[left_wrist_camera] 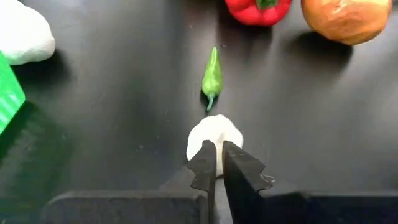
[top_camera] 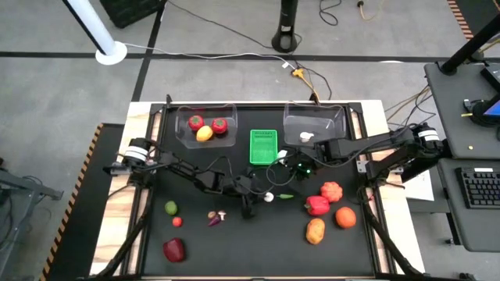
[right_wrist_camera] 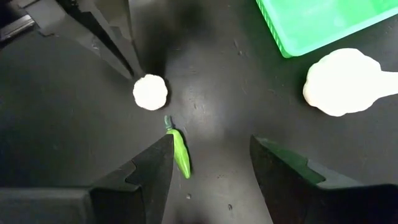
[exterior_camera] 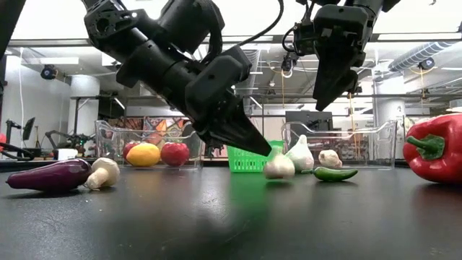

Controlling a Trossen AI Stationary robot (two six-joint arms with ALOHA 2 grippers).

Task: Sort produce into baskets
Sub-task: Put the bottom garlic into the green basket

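The left gripper point(exterior_camera: 268, 150) is down at the black table top point(top_camera: 258, 242) near mid-table, its dark fingers pinched almost together with their tips against a small white garlic bulb point(left_wrist_camera: 214, 138); they touch its near side rather than enclose it. The left arm reaches low and slanted across the table from its own side. Just past the bulb lies a slim green chili pepper point(left_wrist_camera: 212, 76), apart from it.

The right gripper point(exterior_camera: 328, 90) hangs above the table over that chili, fingers spread about halfway with nothing between them, the arm stretching in from the right edge.

Toward the front edge lie a dark red pepper point(top_camera: 174, 250), a small green lime-like fruit point(top_camera: 170, 208), a tiny red piece point(top_camera: 177, 222), a purple eggplant point(top_camera: 213, 220) and a pale mushroom point(top_camera: 223, 214), with bare black surface around them. On the right sit a red bell pepper point(top_camera: 316, 205), an orange ribbed fruit point(top_camera: 332, 190), an orange round fruit point(top_camera: 345, 217) and a yellow-orange fruit point(top_camera: 315, 230).

Farther back, a larger white bulb point(right_wrist_camera: 339, 81) lies just beside the bright green perforated basket point(top_camera: 263, 146). At the far edge, the left clear plastic bin point(top_camera: 183, 134) holds two red fruits and a yellow lemon point(top_camera: 204, 133); the right clear plastic bin point(top_camera: 332, 119) holds one white piece point(top_camera: 306, 136).
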